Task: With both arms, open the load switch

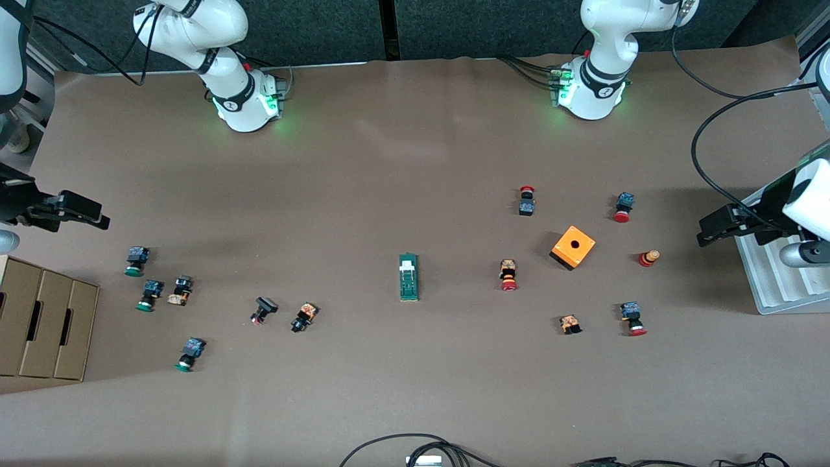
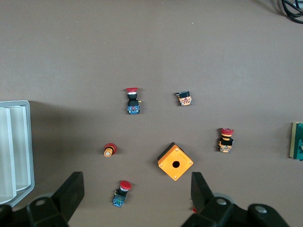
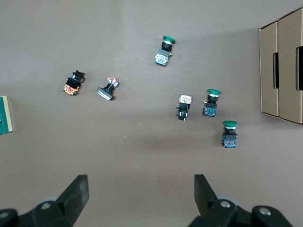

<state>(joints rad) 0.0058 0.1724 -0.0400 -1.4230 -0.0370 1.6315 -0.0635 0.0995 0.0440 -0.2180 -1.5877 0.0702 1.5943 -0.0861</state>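
Both hands are hovering with their fingers spread wide and holding nothing, so you are looking at two arms waiting at the ends of the table. Your left hand [image 1: 703,235] is hanging at the left arm's end, beside a pale grey tray [image 1: 771,285], and its wrist view is showing its two dark fingers [image 2: 71,191] standing far apart above the brown table [image 1: 402,162]. Your right hand [image 1: 104,220] is hanging at the right arm's end, over the table just above some cardboard boxes [image 1: 45,321], and its fingers [image 3: 78,194] are standing equally wide in its own wrist view. Your task's thing, the load switch [image 1: 408,277], is lying flat near the middle of the table, well apart from both hands; it is a narrow dark green block with a small white piece at the end pointing toward the robots' bases. An orange box [image 1: 572,247] with a round hole is sitting toward the left arm's end, with red-capped push buttons [image 1: 508,275] scattered around it. Green-capped push buttons [image 1: 136,261] and a few black ones are lying scattered toward the right arm's end.
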